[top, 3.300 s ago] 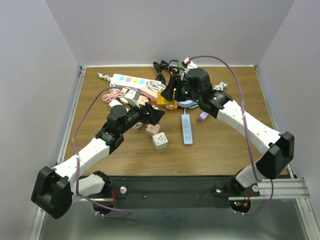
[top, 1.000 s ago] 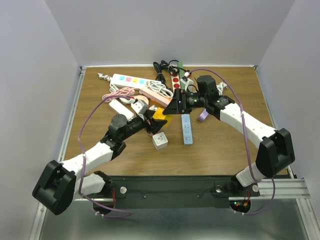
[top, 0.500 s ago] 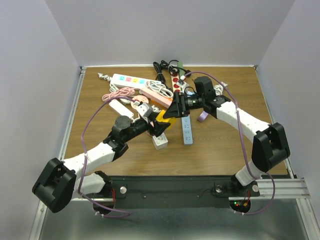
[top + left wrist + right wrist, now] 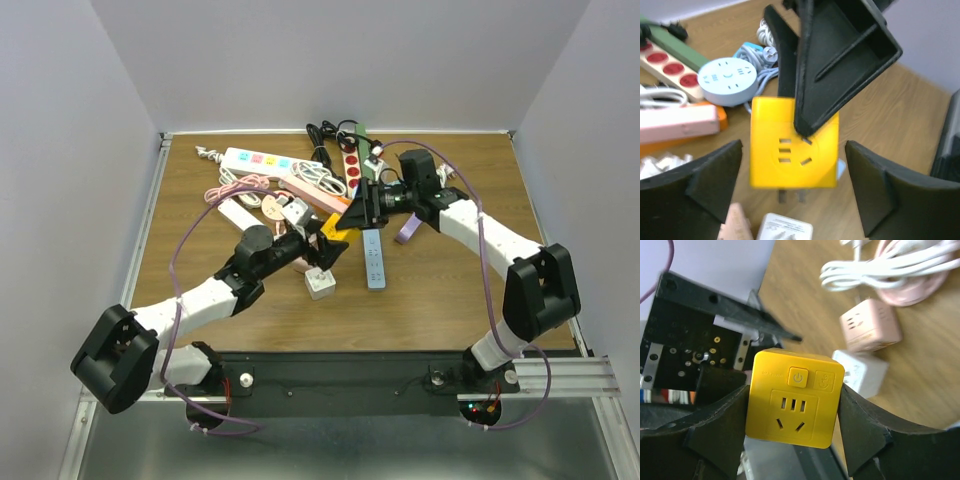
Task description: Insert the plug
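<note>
Right wrist view: the right gripper (image 4: 792, 405) clamps the yellow cube (image 4: 796, 390) above the table's (image 4: 450, 300) middle; the left gripper (image 4: 792, 175) stands wide, facing it. Square its prongs (image 4: 790, 196) over the white cube (image 4: 785, 227) before lowering.

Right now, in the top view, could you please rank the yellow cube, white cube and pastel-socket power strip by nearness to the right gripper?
1. yellow cube: in the right gripper.
2. white cube: nearer the bases.
3. pastel-socket power strip: far back left.
</note>
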